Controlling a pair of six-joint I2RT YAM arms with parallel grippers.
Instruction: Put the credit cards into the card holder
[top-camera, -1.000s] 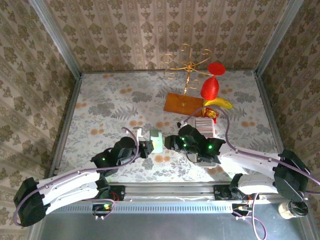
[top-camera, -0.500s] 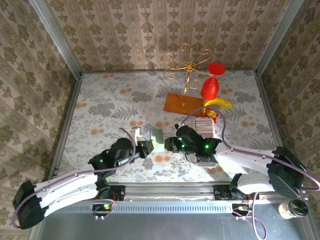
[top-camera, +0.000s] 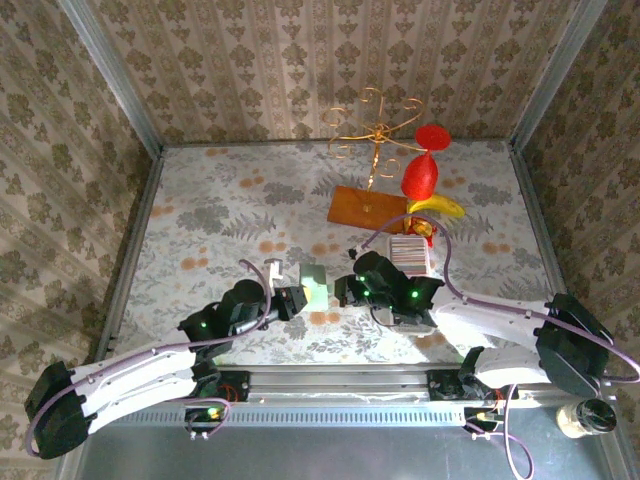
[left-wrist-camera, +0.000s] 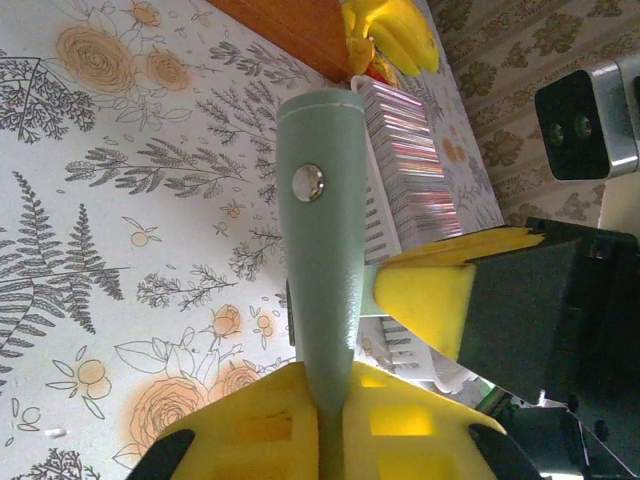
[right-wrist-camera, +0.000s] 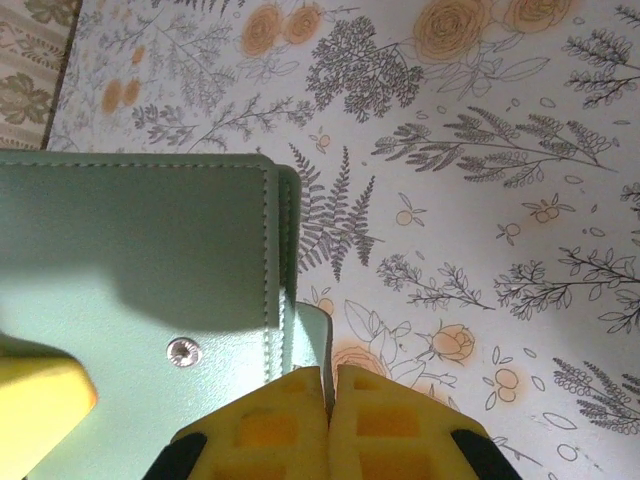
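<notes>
Beyond card holder (left-wrist-camera: 320, 250), apparently credit cards (left-wrist-camera: 405, 160)

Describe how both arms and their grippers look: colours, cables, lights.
Both arms, the left arm and the right arm, have white links between bulky black joints, small green lights on the black housings and a thin purple cable looping along each. The left gripper and right gripper have yellow fingers moulded with square recesses.

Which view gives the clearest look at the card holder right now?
Right wrist: the card holder faces the camera broadside, its stitched face and snap plain. Left wrist shows it edge-on, a narrow strip. Top external shows it tiny, details lost.
</notes>
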